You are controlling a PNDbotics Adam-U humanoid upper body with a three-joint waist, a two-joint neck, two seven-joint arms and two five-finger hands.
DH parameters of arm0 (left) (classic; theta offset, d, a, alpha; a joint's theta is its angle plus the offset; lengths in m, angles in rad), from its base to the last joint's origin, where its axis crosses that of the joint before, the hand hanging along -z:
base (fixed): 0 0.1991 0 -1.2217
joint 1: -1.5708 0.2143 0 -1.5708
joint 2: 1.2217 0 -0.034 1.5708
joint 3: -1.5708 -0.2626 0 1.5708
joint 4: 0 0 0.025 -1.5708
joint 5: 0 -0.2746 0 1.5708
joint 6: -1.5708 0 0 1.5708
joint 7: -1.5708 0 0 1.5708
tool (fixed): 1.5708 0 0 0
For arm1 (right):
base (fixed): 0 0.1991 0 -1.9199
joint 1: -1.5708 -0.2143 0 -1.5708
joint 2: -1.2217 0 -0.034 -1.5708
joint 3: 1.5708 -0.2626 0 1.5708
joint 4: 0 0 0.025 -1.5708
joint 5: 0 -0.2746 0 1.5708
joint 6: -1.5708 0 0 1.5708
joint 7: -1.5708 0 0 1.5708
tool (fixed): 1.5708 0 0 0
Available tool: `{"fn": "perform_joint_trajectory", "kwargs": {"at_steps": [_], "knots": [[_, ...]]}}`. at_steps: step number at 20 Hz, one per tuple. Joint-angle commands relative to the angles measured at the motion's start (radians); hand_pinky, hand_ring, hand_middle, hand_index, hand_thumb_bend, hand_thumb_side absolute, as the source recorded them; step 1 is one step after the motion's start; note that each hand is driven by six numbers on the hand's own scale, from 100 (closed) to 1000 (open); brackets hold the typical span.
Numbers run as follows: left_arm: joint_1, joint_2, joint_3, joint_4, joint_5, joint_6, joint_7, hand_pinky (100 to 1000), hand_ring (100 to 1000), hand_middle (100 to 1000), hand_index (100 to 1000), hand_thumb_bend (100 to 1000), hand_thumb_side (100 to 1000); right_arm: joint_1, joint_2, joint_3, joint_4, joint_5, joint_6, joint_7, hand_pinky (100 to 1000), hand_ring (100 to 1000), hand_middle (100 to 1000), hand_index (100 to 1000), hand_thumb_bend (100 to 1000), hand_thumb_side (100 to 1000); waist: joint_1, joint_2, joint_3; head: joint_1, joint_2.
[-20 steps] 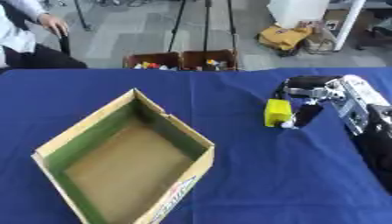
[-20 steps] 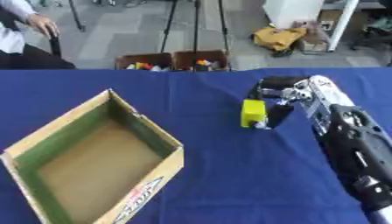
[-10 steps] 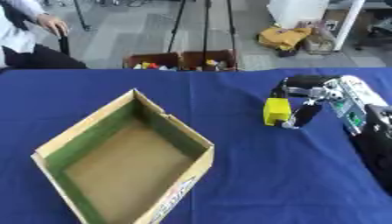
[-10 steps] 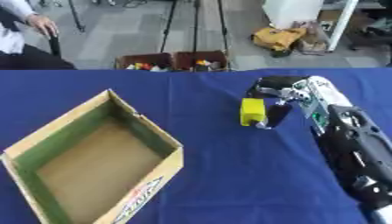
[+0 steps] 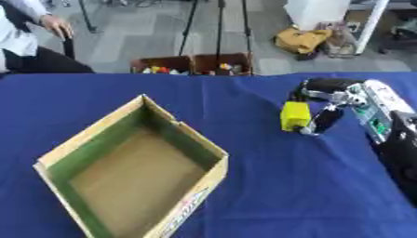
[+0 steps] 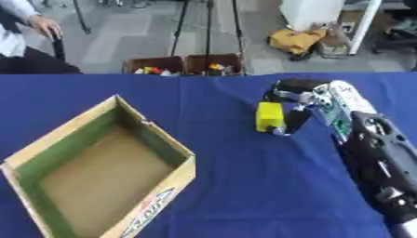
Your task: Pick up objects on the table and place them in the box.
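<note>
One hand is at work: the robot's right hand [image 5: 332, 100] comes in from the right side of the left eye view, black fingers [image 5: 319, 84] curled behind the far side of a small yellow block [image 5: 295, 115] and the thumb [image 5: 322, 120] pressed against the block's near face, low at its right, so the block is pinched between them. Whether the block rests on the blue tablecloth [image 5: 285, 186] or hangs just clear of it, I cannot tell. Left of the fingers and well apart from them sits an open cardboard box [image 5: 172, 124] with green inner walls and a brown floor, turned corner-on, nothing in it. Beyond the fingertips, past the far edge of the cloth, two brown bins [image 5: 192, 64] of small coloured items stand on the floor.

From the right eye view the same grip shows a little more from the side: the yellow block stands upright just left of the thumb, fingers hooked behind it, and the silver and black forearm [image 6: 366, 139] runs down toward the lower right corner. The box lies well left of the hand, its near wall showing printed lettering. The left hand shows in neither view.
</note>
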Motion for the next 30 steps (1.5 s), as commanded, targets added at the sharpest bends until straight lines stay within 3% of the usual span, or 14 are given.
{"fn": "perform_joint_trajectory", "kwargs": {"at_steps": [1,8,17,22,30], "knots": [[-0.01,0.024,0.007,-0.017,0.006,0.001,0.006,716,683,848,946,100,986,-0.015,-0.053,-0.008,-0.062,-0.05,0.005,-0.006,748,648,228,338,153,183,-0.004,-0.012,-0.001,0.006,0.002],[-0.009,0.034,0.008,-0.017,0.012,0.003,0.013,715,684,847,946,100,984,-0.016,-0.088,0.01,-0.193,-0.174,0.002,0.004,751,643,212,326,185,209,-0.009,-0.024,-0.003,0.017,0.009],[-0.008,0.054,0.007,-0.017,0.026,0.01,0.023,713,685,846,946,100,981,-0.045,-0.108,0.073,-0.455,-0.408,0.013,0.044,736,629,207,325,193,254,-0.02,-0.047,0.004,0.016,0.018],[-0.007,0.064,0.007,-0.017,0.035,0.014,0.029,712,686,846,946,100,980,-0.088,-0.068,0.105,-0.52,-0.484,0.042,0.077,734,628,206,325,194,260,-0.029,-0.061,0.017,0.004,0.027],[-0.009,0.07,0.005,-0.017,0.048,0.023,0.033,712,686,846,946,100,980,-0.162,0.051,0.16,-0.537,-0.524,0.046,0.148,735,626,206,325,191,261,-0.038,-0.074,0.048,-0.02,0.036]]}}
